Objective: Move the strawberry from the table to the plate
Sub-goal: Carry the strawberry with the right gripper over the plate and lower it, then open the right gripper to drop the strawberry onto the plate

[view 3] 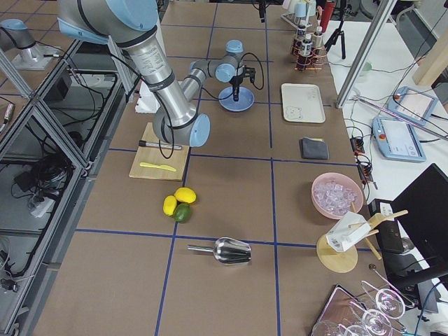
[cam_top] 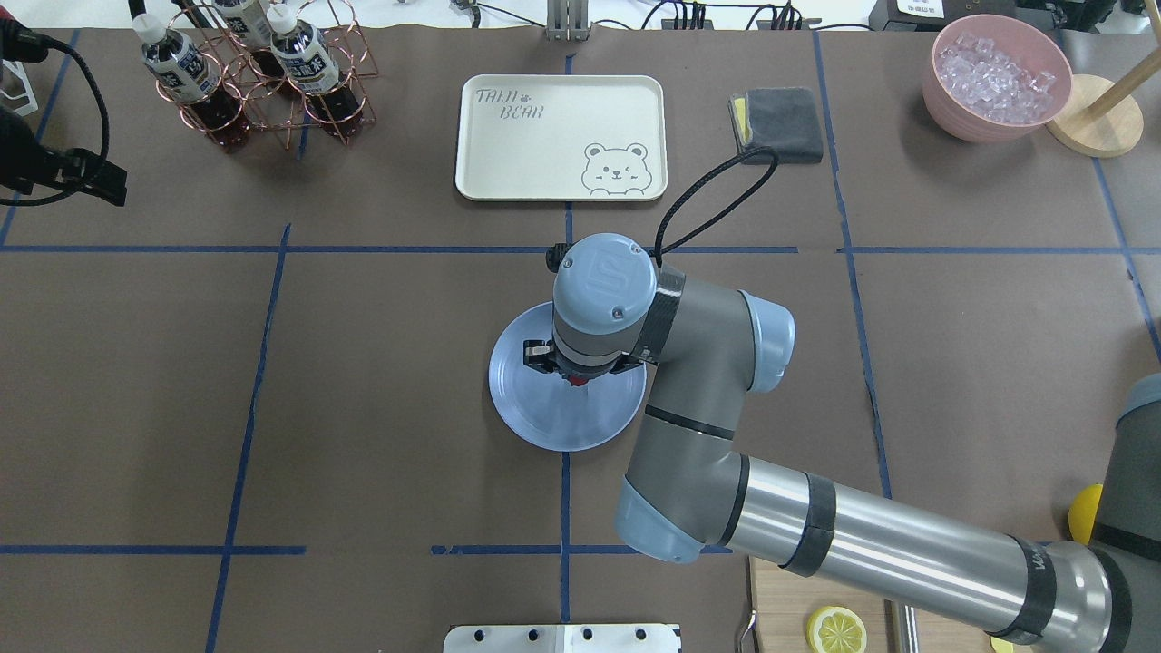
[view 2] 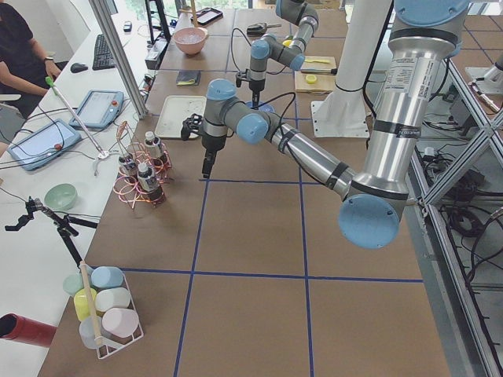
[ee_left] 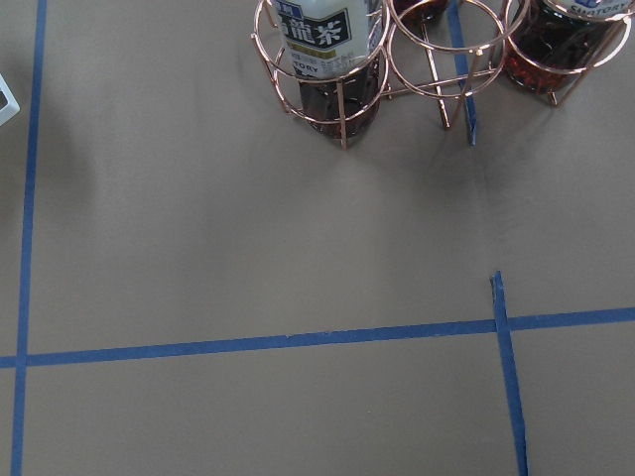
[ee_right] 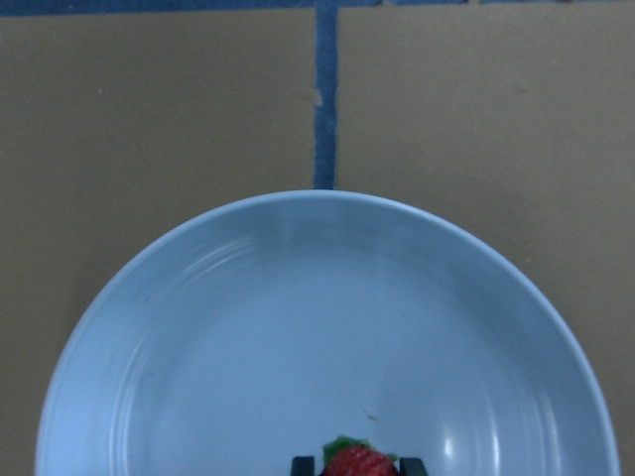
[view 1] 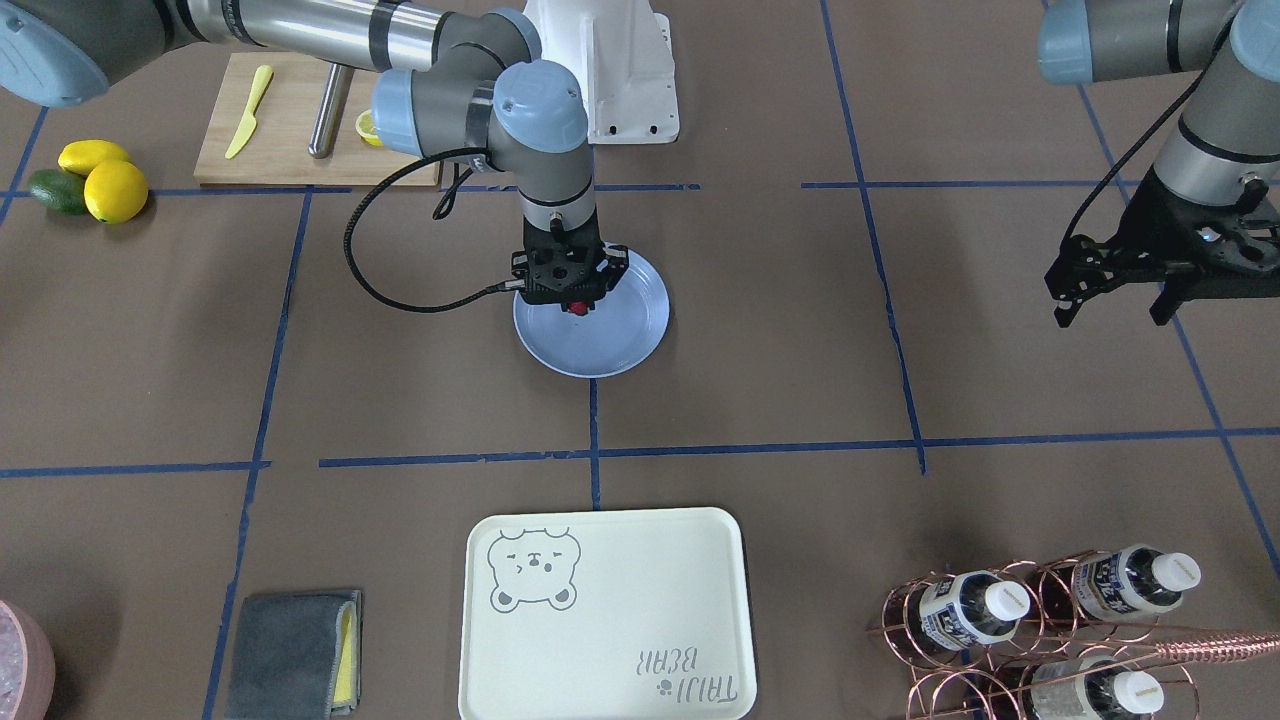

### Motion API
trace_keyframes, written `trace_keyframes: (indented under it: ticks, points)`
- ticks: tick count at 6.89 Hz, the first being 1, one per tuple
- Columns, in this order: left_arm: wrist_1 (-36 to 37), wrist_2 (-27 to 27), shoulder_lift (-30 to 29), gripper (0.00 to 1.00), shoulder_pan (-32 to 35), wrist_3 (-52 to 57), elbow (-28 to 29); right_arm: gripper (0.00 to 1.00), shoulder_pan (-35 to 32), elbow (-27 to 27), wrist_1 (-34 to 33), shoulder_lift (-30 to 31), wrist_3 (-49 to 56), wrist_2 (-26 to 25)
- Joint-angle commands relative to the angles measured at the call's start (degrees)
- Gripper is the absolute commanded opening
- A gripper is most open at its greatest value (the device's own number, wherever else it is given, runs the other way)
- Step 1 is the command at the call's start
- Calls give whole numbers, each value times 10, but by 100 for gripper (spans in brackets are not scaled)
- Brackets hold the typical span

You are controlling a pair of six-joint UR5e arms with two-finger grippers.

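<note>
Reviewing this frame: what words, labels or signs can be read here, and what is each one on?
"TAIJI BEAR": printed on the cream tray, beside a bear drawing.
"烏龍茶": on the bottle label in the copper rack, in the left wrist view.
The other bottles' labels are too small to read.

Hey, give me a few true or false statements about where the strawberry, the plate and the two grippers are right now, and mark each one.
1. The strawberry is between the fingers of the right gripper, above the plate. True.
2. The plate stands on the bear-print tray. False: it stands on the table, apart from the bear-print tray.
3. The left gripper holds a bottle. False: it is open and empty, apart from the bottles.
4. The pink bowl holds ice cubes. True.
</note>
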State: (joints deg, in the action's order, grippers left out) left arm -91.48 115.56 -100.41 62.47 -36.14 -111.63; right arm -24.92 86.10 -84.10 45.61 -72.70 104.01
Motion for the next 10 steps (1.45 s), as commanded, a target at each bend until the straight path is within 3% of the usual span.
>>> trace_keyframes:
  ticks: [1,2,3,4,6,7,8,10]
  points:
    - [0,0,0,100,2,1,0,0,5,-15,11,-9,-2,-3]
    - [0,0,0,100,2,0,1,0,5,-16,11,-8,-2,-3]
    - [0,0,0,100,4,0,1,55,5,-17,12,-8,-3,-3]
    - [0,0,0,100,4,0,2,99,5,-16,13,-10,-3,-3]
    - [-2,0,0,100,4,1,10,100,-17,19,8,-10,-2,8]
    - [-3,0,0,100,5,5,17,100,-53,55,-6,2,-2,49]
    - [-2,6,2,100,9,12,18,100,-87,117,-31,37,5,65]
    - [-2,89,30,100,88,137,39,100,-162,224,-50,145,81,109]
